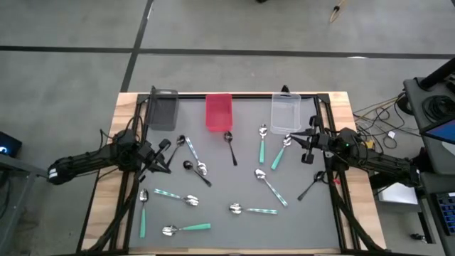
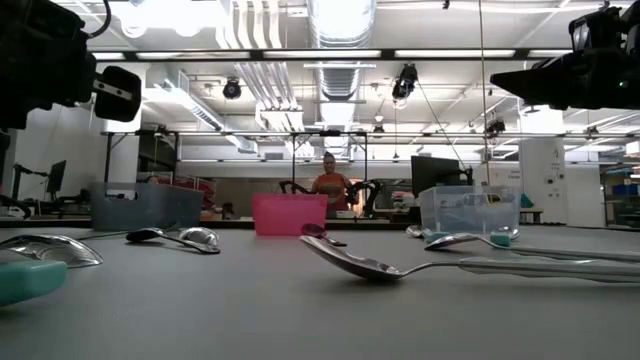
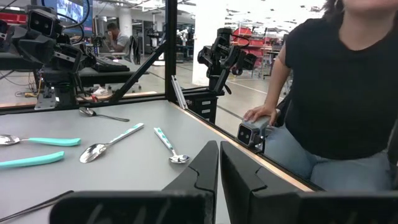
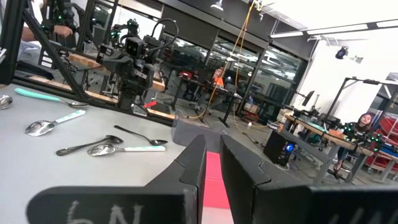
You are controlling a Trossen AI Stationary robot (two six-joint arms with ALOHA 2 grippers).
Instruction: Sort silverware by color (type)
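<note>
About a dozen spoons lie flat and scattered on the grey mat. Some have teal handles, some pale patterned handles, and some are all black. My left gripper hovers level above the mat's left side, shut and holding nothing; in its wrist view the fingers meet. My right gripper hovers level above the right side, near the clear bin, with only a narrow slit between its fingers and nothing in it. Both hang well above the spoons in the low view.
Three small bins stand in a row at the mat's far edge: dark grey, red and clear. A black frame rail borders the mat. A person in a black shirt sits at the near edge, one hand on a small camera.
</note>
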